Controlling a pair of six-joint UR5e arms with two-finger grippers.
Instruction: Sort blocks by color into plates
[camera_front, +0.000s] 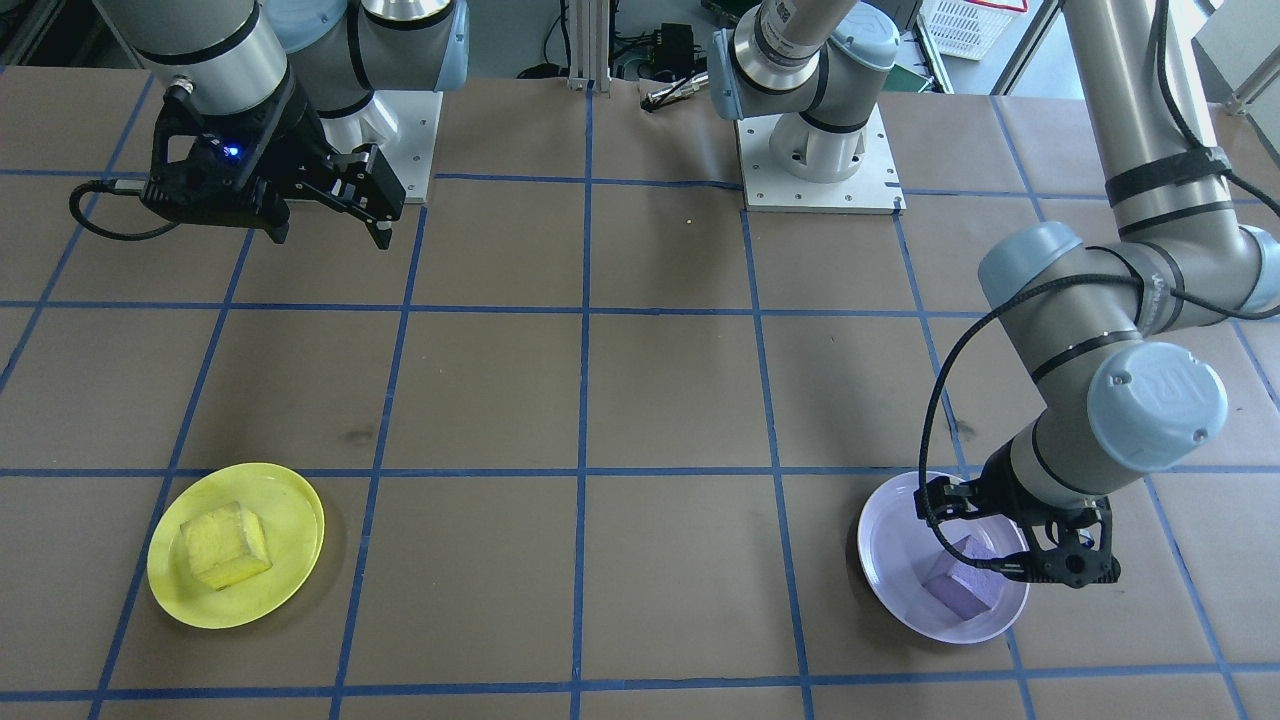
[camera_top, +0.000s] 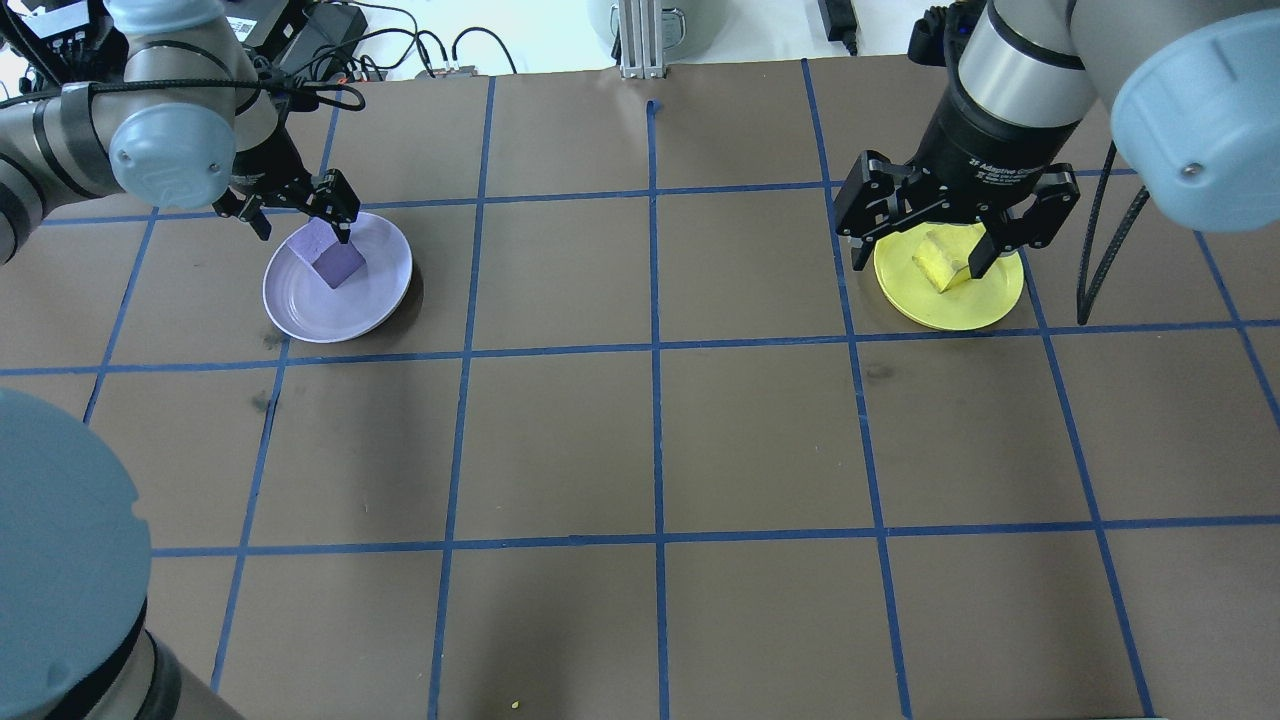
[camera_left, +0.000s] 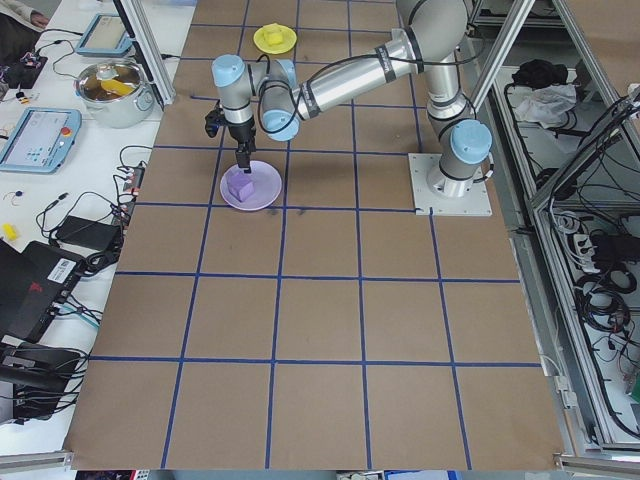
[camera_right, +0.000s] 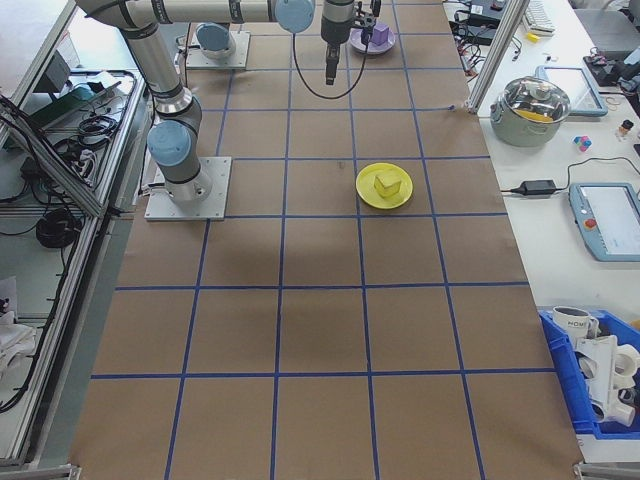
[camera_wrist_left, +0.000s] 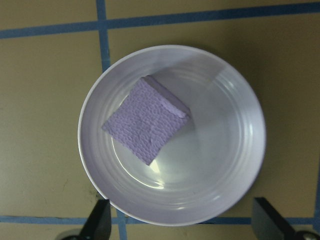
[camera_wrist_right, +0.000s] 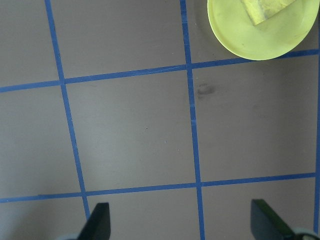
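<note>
Over lavender plate, left pincer spread, pointing down

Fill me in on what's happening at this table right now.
Two robot arms are sorting blocks by colour, and both blocks sit in matching plates. The purple block lies in the lavender plate, with the left gripper open just above it. The yellow block rests in the yellow plate. The right gripper is open, raised and empty, away from that plate.
</note>
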